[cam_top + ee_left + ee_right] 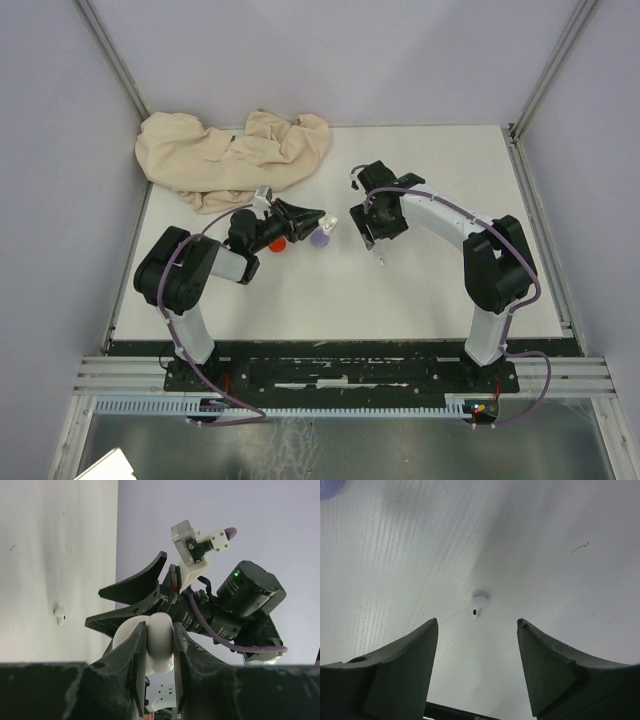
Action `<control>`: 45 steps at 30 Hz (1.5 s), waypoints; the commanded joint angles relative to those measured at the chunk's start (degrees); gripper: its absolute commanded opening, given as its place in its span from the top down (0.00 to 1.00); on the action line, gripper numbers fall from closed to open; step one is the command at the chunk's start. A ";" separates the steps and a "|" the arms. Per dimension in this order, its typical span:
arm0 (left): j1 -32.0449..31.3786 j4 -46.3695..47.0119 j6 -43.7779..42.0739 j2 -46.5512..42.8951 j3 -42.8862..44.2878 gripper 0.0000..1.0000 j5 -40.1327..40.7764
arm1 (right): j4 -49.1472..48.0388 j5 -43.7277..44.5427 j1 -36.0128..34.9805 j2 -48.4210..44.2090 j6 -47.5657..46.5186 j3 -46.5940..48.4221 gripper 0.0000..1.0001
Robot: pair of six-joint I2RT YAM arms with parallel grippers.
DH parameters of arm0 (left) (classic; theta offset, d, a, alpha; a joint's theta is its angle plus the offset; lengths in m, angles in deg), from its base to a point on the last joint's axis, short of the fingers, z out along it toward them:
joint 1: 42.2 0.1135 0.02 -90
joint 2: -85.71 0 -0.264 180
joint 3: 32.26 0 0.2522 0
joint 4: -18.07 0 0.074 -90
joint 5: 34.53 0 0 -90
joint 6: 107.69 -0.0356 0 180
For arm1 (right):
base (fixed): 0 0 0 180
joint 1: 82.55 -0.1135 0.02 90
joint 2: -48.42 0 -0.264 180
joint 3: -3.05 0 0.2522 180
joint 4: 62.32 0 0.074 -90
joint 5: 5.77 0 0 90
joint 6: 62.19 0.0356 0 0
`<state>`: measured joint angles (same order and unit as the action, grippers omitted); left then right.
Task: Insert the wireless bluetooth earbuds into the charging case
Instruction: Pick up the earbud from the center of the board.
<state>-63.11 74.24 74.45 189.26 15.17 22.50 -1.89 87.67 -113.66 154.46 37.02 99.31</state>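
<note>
White earbud [479, 601] lies beneath the downturned, spread right claw [477, 624].

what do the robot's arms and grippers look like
The left arm and right arm have white links between bulky black joints, with a purple cable looping along each. The left gripper and right gripper have dark, matte, wedge-shaped fingers. A green light glows on the right arm's wrist motor.

The left gripper [160, 628] half hides a white case [161, 652]; an edge crops a purple object [327, 485]
</note>
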 commanded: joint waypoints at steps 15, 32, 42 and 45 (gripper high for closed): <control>0.33 0.71 -2.57 -2.38 0.51 0.97 -1.20 | -0.24 -6.15 1.31 6.50 -0.64 1.56 0.38; 0.42 0.14 -2.84 -2.47 0.75 0.97 -1.13 | -1.05 -7.87 2.80 9.65 -0.75 1.92 0.47; 0.44 0.38 -2.84 -2.40 0.44 0.97 -1.06 | -0.68 -8.32 3.00 10.21 -0.77 2.03 0.52; 0.38 0.59 -2.75 -2.43 0.28 0.97 -0.99 | -0.32 -8.03 3.08 10.33 -0.81 2.12 0.54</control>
<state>-62.89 73.35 74.43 189.26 15.17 22.30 -1.76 80.11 -110.87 164.34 36.56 99.53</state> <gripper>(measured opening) 0.305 0.473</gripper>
